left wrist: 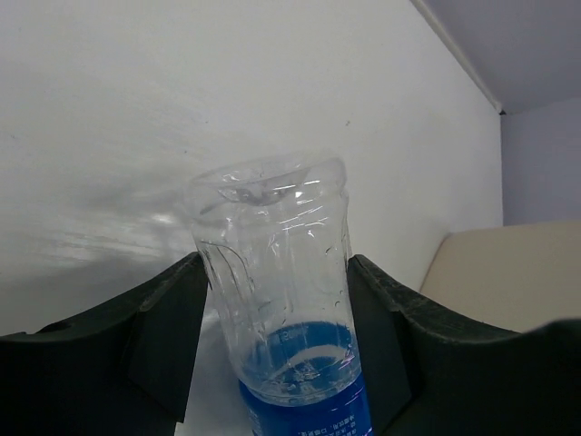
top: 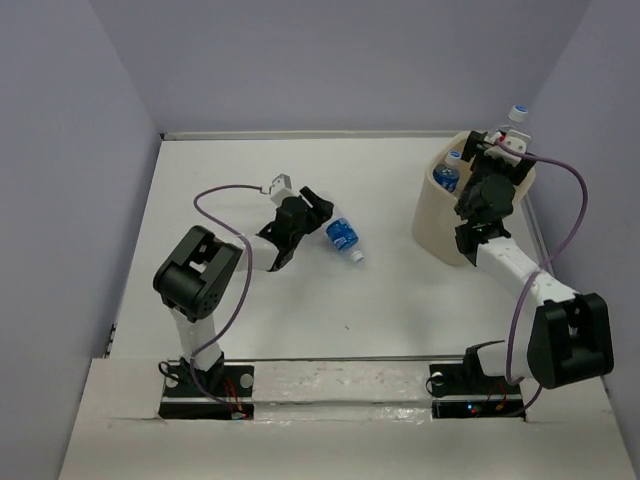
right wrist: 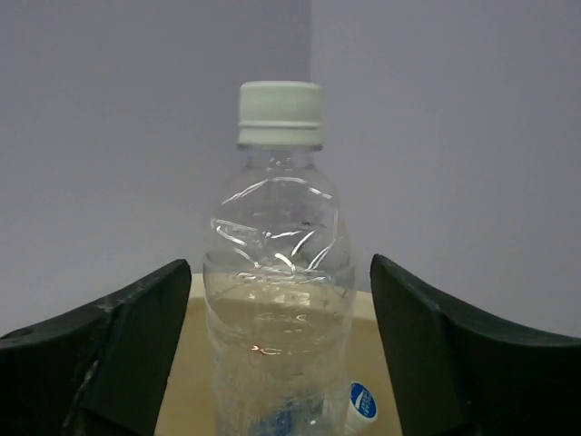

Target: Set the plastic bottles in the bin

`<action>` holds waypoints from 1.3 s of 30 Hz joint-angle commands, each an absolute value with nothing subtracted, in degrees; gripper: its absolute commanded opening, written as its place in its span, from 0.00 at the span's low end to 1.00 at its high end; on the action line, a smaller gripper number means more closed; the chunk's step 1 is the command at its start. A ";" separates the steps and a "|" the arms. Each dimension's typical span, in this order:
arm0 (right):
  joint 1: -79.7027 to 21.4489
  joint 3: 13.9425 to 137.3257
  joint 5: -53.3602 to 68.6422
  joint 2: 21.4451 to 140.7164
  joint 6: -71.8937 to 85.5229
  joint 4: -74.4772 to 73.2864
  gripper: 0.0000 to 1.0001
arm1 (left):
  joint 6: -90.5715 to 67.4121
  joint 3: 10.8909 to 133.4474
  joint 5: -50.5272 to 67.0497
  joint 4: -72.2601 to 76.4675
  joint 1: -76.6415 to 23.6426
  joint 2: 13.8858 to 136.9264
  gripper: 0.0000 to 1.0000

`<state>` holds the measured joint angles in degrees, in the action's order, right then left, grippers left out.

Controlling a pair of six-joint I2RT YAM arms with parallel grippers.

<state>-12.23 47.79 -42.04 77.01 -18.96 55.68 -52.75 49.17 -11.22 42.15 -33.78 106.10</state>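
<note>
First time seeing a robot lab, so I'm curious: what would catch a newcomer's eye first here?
Probably the clear bottle, upright between the open fingers of the right gripper, over the beige bin at the right of the table. Next, the blue-labelled bottle lying mid-table, its base between the fingers of the left gripper.

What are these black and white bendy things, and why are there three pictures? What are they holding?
They are two robot arms, the left arm and the right arm, bolted to a white table. One picture looks down from above; the other two come from cameras on each arm's wrist, so you see its black fingers. The left gripper has its fingers against both sides of a blue-labelled bottle lying on the table. The right gripper is open, with a clear bottle upright between its fingers over the cream bin. Another bottle stands inside the bin.
</note>
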 commanded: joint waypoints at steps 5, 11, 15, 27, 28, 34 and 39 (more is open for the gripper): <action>-12.22 59.75 -34.64 65.40 0.08 21.75 0.91 | -48.87 46.41 -11.95 45.70 -34.54 90.71 0.49; -12.22 70.03 -25.68 63.20 7.99 -2.34 0.92 | -45.63 46.75 -13.00 44.39 -36.90 83.33 0.48; -12.22 71.37 -18.73 60.74 13.17 -10.97 0.93 | -41.68 49.65 -16.77 42.45 -41.03 79.55 0.48; -12.22 52.04 -5.97 37.10 23.99 -11.16 0.00 | -30.51 71.35 -20.48 40.78 -49.56 85.95 0.48; -12.22 51.51 -6.24 35.61 25.04 -11.86 0.00 | -29.72 73.19 -20.39 40.78 -50.09 87.70 0.48; -12.22 50.27 -10.62 25.15 24.62 -14.93 0.02 | -22.60 92.59 -20.74 40.78 -54.14 99.12 0.44; -12.22 52.82 -8.80 19.52 24.96 -16.61 0.03 | -19.78 107.20 -20.75 40.69 -55.63 110.55 0.43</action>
